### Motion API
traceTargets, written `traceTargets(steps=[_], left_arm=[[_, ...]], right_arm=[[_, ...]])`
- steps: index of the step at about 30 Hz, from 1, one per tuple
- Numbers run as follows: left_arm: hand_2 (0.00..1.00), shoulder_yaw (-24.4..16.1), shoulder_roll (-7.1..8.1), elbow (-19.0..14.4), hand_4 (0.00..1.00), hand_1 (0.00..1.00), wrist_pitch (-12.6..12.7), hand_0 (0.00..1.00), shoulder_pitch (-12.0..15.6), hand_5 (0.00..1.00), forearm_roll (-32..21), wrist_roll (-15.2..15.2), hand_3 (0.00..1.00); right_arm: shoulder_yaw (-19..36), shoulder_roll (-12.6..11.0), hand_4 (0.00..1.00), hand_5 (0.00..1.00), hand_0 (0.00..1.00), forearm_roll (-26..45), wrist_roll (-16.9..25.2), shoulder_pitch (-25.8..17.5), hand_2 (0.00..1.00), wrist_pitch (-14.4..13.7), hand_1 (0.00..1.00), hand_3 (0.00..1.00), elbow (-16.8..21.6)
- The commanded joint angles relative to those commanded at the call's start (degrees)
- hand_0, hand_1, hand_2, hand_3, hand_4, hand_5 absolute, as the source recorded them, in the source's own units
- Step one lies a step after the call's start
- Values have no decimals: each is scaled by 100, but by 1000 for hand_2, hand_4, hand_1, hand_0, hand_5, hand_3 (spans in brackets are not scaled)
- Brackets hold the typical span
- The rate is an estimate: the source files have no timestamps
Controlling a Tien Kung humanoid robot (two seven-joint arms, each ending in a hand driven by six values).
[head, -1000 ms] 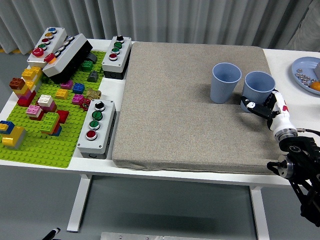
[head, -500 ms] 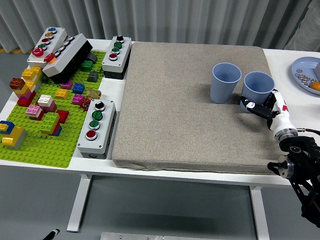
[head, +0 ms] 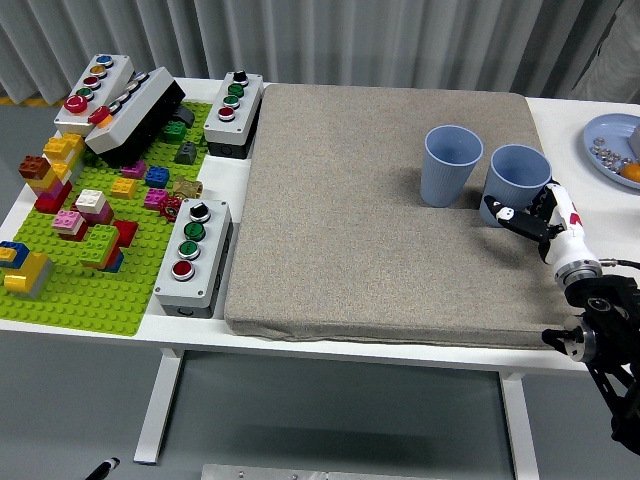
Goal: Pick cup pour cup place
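The right robot hand (head: 528, 214) has its fingers open beside the base of the nearer blue cup (head: 518, 180), which stands upright on the grey mat (head: 360, 220). The second blue cup (head: 450, 165), just beyond and to its left, also stands upright.

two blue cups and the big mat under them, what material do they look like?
Both blue cups, left and right: probably thin matte plastic or coated paper, given the thin rolled rims, plain tapered walls and no gloss. Which of the two can't be told. The mat: coarse grey-beige woven fabric or felt, with a speckled weave and soft rounded edges.
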Motion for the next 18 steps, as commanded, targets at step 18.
traceTargets(steps=[18], left_arm=[[878, -64, -13, 0, 638, 798, -3, 845, 32, 990, 26, 6, 789]], right_arm=[[133, -281, 808, 18, 943, -41, -112, -488, 951, 57, 866, 974, 542]])
